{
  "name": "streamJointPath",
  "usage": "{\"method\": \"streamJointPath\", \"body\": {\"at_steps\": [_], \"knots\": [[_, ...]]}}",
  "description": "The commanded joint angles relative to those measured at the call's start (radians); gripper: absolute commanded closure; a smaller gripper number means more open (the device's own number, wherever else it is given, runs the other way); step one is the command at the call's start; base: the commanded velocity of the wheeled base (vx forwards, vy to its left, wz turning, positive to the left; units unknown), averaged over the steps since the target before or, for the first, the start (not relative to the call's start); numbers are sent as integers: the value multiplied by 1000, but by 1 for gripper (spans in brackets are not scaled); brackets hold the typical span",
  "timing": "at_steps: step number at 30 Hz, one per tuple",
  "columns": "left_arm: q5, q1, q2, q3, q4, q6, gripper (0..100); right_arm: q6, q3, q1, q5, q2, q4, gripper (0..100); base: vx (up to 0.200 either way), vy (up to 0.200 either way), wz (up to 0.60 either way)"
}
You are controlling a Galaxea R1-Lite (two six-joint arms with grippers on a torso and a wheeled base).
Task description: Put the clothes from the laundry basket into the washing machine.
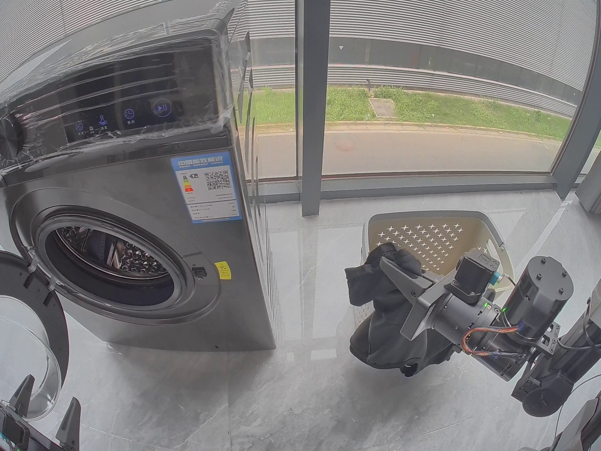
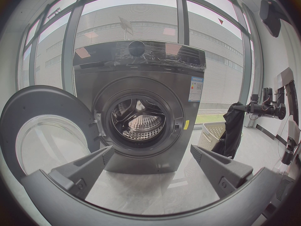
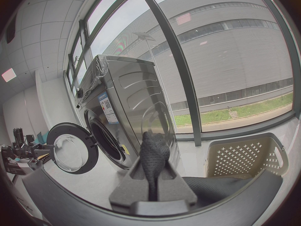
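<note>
Left end effector [image 2: 151,148], jaws apart, before the open-doored washing machine [image 2: 141,79].

Glossy pale grey floor [image 1: 300,402] tiles fill the lower half of the frame. Across the top runs a tall window [image 1: 451,45], split at centre by a dark post [image 1: 311,95]. Daylight outside shows a ribbed grey building [image 1: 469,7], a grass strip [image 1: 438,108] and a road [image 1: 407,148].

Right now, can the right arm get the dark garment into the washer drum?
Likely yes: right gripper is shut on the garment, door swung open, drum mouth unblocked, bare floor between. Reach looks long though.
</note>
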Motion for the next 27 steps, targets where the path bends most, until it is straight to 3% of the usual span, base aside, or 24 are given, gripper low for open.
{"method": "streamJointPath", "body": {"at_steps": [1, 11, 20, 27], "knots": [[1, 1, -18, 16, 1, -1, 0, -1, 0, 2, 0, -1, -1, 100, -200, 0, 0], [1, 1, -18, 16, 1, -1, 0, -1, 2, 0, 2, 0, -1, 100, -200, 0, 0], [2, 1, -18, 16, 1, -1, 0, -1, 6, 2, 5, 0, -1, 100, 0, 0, 0], [2, 1, -18, 16, 1, -1, 0, -1, 9, 3, 6, 2, 1, 100, 0, 200, 0]]}}
